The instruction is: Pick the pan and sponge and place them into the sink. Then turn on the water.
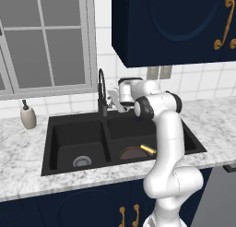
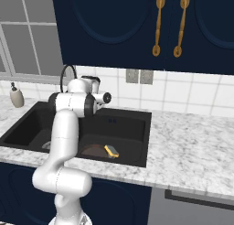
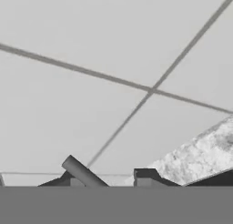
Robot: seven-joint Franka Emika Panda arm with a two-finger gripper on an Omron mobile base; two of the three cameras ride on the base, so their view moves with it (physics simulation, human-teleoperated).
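White arm rises closest to both base cameras, elbow bent over the right half of the sink and hand reaching back toward the wall; it hides part of the right basin from the left base view and part of the divider from the right base view; gripper sits just beside the black arched faucet, at lever height, but contact cannot be confirmed and I cannot tell whether the fingers are parted or closed; hand view gives only the two dark tips at its bottom edge, a short grey rod between them, white wall tile behind and a corner of speckled counter; pan lies on the floor of the right basin, with the sponge resting on its rim or inside it, yellow side visible; right base view shows the sponge on the pan more plainly; left basin holds a round silver drain; beige soap dispenser stands on the counter left of the sink, well apart from the arm; window above it; navy cabinets with brass handles overhead; outlet plates on the tile; no readable writing anywhere.
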